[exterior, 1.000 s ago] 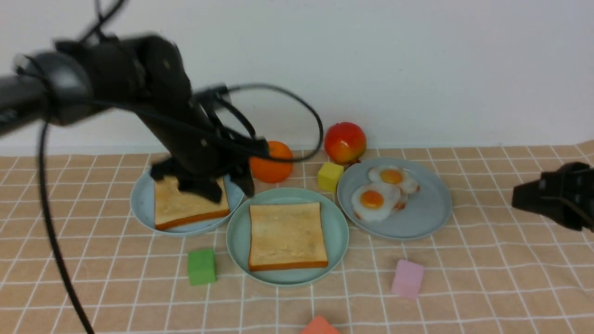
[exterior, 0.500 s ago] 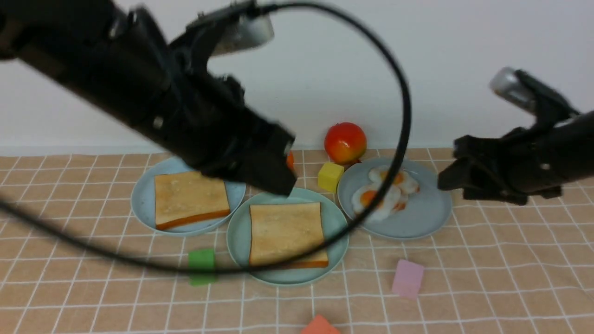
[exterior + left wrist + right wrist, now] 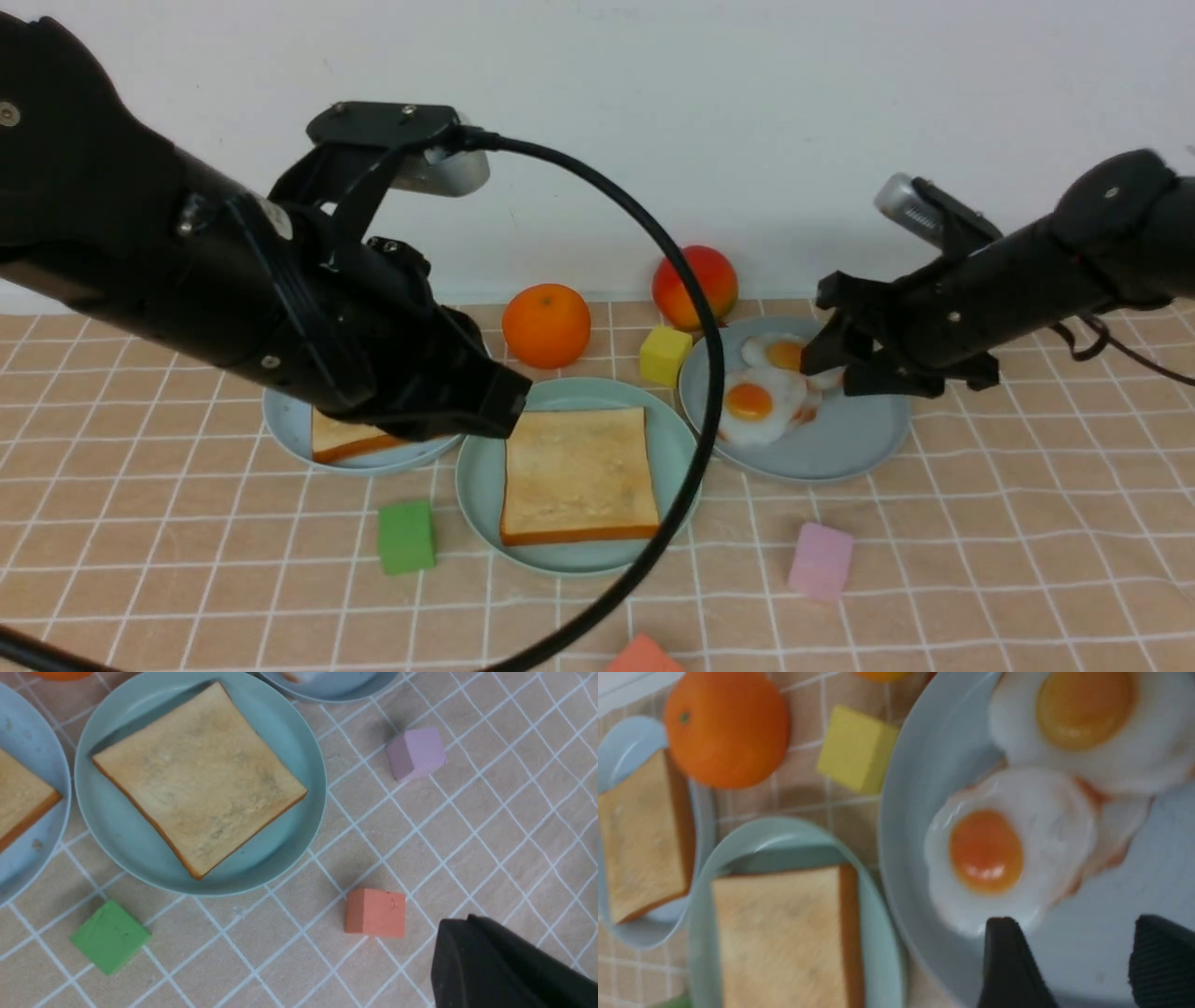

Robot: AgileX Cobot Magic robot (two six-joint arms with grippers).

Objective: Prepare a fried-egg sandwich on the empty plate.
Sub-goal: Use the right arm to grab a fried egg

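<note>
The mint-green plate [image 3: 481, 467] holds one toast slice [image 3: 577, 474]; both show in the left wrist view, plate [image 3: 308, 812] and toast [image 3: 198, 779]. A second toast [image 3: 350, 441] lies on the pale sky-blue plate [image 3: 280, 415], mostly hidden by my left arm. Two fried eggs [image 3: 758, 401] [image 3: 789, 353] lie on the grey-blue plate [image 3: 840, 443]. My left gripper [image 3: 504, 411] is shut and empty, raised beside the mint plate's left rim. My right gripper [image 3: 822, 359] [image 3: 1073, 938] is open and empty, just above the grey-blue plate next to the nearer egg [image 3: 1004, 849].
An orange [image 3: 546, 325], a red-yellow fruit [image 3: 695, 285] and a yellow cube [image 3: 664, 355] stand behind the plates. A green cube [image 3: 406, 535], a pink cube [image 3: 820, 558] and an orange-red cube [image 3: 642, 655] lie in front. My left arm's cable [image 3: 695, 373] arcs across the mint plate.
My left arm has lifted off the sky-blue plate's toast and drawn back toward the camera. My right arm has swung in from the right to the egg plate.
</note>
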